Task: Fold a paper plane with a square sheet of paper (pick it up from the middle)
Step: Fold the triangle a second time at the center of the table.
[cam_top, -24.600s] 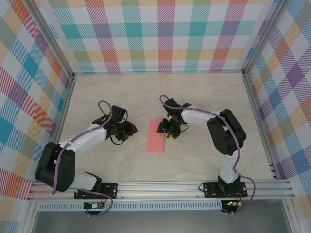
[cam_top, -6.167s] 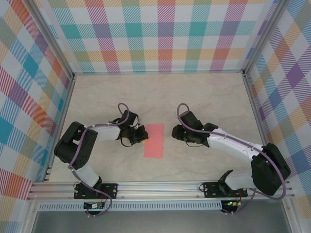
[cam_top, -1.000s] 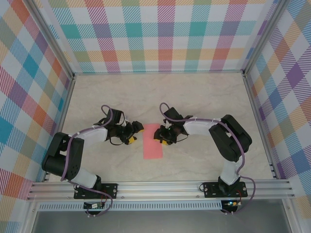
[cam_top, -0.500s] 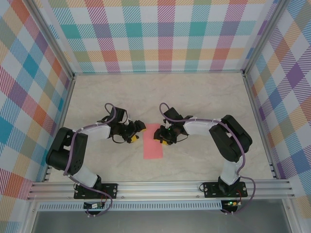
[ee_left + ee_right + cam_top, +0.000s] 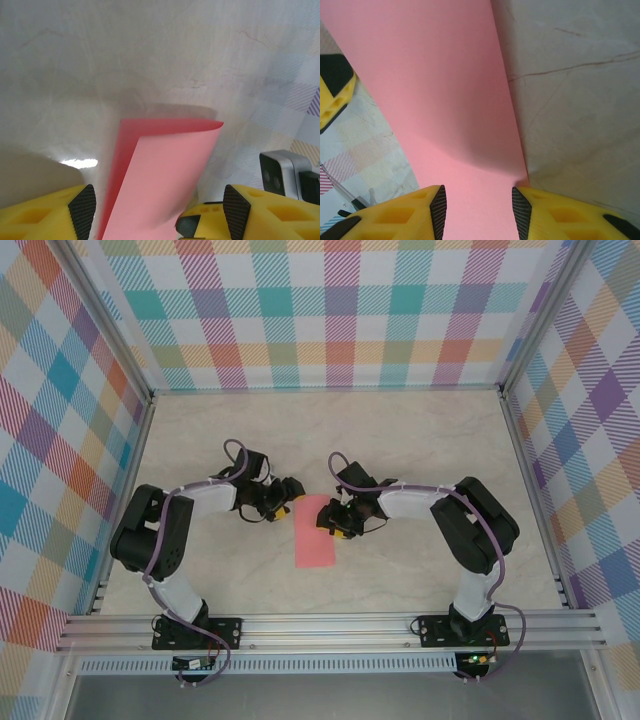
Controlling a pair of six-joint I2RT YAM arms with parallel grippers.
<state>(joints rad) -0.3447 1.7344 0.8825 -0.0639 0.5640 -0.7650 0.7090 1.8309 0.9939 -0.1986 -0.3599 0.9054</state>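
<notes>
The folded pink paper is lying between the spread fingers of the left gripper, its raised fold standing just ahead of them. Close off that gripper's right finger, the right gripper is crowding in over the paper's other edge. Beyond the fold, bare table is lying open ahead, and the plaid walls are standing well off.

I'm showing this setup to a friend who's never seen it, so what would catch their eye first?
The salmon-pink paper, folded into a long strip, lies in the middle of the pale marbled table, with the yellow-fingered left gripper and right gripper low at either side of its far half. Loud multicoloured checked walls surround the table on three sides.
</notes>
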